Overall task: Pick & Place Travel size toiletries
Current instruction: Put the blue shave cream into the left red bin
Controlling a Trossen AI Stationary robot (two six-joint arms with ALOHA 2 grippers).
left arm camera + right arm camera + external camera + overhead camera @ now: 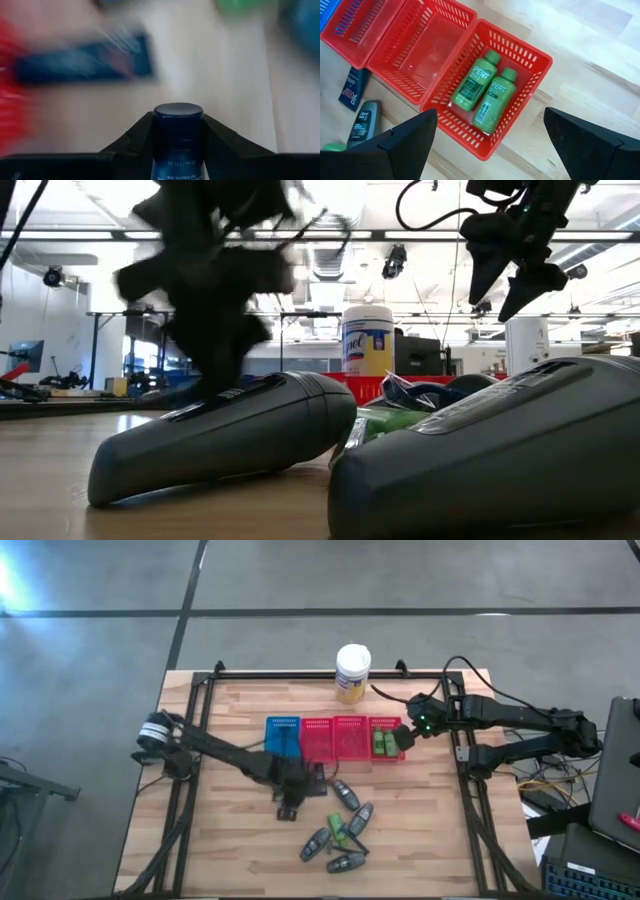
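Note:
My left gripper (pixel 290 803) stands at mid-table, just near of the blue basket (pixel 282 735), shut on a dark blue mini bottle (pixel 177 142) with a round cap. Near of it lies a loose heap of toiletries (pixel 340 832): grey oval tubes and a green bottle, flat on the wood. Another dark blue tube (pixel 85 62) lies blurred beyond my left fingers. My right gripper (pixel 490 150) hangs open above the rightmost red basket (pixel 540 65), where two green bottles (pixel 485 92) lie side by side on the floor. My left gripper pinches the dark blue bottle between its two fingers, one on each side of its neck just below the cap (pixel 161 131). The fingers slant down from above, with the bottle lying along them, cap end pointing away. Whether the bottle is off the table I cannot tell.
Three red baskets (pixel 333 737) stand in a row to the right of the blue one. A white-lidded yellow canister (pixel 352 673) stands at the far edge. A dark blue tube (pixel 352 87) and a grey tube (pixel 365 122) lie near the baskets. Bare wood shows front left.

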